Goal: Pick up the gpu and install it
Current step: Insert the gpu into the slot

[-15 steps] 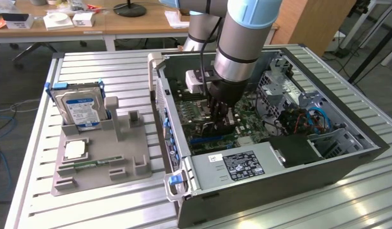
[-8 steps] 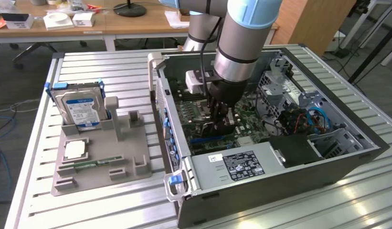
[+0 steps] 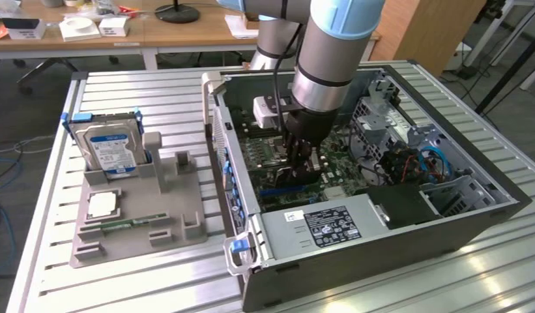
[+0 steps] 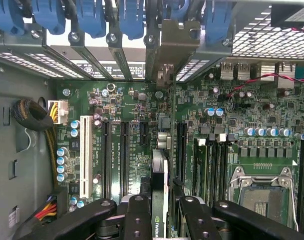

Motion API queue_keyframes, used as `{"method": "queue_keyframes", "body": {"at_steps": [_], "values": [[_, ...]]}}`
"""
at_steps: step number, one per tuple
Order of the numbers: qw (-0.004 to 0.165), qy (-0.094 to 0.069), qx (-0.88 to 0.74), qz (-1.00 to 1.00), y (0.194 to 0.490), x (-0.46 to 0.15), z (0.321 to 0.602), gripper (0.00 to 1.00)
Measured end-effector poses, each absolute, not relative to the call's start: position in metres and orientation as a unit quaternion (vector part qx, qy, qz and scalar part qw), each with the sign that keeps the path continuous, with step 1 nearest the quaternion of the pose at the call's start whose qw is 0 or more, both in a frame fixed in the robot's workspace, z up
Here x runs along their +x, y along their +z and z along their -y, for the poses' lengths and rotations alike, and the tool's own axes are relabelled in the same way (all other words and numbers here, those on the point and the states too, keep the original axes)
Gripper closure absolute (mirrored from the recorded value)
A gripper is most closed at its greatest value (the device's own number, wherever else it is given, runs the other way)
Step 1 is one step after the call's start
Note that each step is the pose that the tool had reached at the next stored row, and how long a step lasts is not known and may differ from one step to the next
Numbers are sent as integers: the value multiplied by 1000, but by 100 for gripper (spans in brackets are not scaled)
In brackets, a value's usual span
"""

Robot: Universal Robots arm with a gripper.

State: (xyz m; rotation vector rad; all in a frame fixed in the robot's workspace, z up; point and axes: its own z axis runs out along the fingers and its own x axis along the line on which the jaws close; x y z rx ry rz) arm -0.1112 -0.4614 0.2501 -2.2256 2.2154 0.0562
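The gpu (image 4: 160, 170) appears edge-on in the wrist view, a thin dark card with a pale metal bracket (image 4: 174, 40) at its far end, against the case's rear slot openings. My gripper (image 4: 159, 220) is shut on it, a black finger (image 4: 137, 215) on each side. The card stands over the green motherboard (image 4: 231, 115), among the black expansion slots. In the exterior view my gripper (image 3: 302, 166) reaches down inside the open computer case (image 3: 380, 248), the dark gpu (image 3: 295, 179) below it close to the board. Whether the card sits in a slot is hidden.
A grey fixture (image 3: 137, 215) beside the case holds a silver hard drive (image 3: 111, 150), a processor chip (image 3: 103, 204) and a green memory stick (image 3: 128, 225). Inside the case are a power supply (image 3: 332, 225), a drive cage with blue cables (image 3: 423, 163), and the processor socket (image 4: 261, 190).
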Motion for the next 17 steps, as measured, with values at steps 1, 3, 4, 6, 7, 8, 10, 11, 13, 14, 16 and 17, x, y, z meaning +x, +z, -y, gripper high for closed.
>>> {"method": "queue_keyframes", "body": {"at_steps": [1,3,4,6,7,8,10,11,13,14,16,17], "values": [[0,18,-709,-705,250,-111,461,73],[0,18,-709,-705,250,-112,461,73],[0,18,-709,-705,250,-112,461,73],[0,18,-709,-705,250,-112,461,73],[0,18,-709,-705,250,-112,461,73],[0,18,-709,-705,250,-112,461,73],[0,18,-709,-705,250,-112,461,73],[0,18,-709,-705,250,-112,461,73],[0,18,-709,-705,250,-112,461,73],[0,18,-709,-705,250,-112,461,73],[0,18,-709,-705,250,-112,461,73],[0,18,-709,-705,250,-112,461,73]]}}
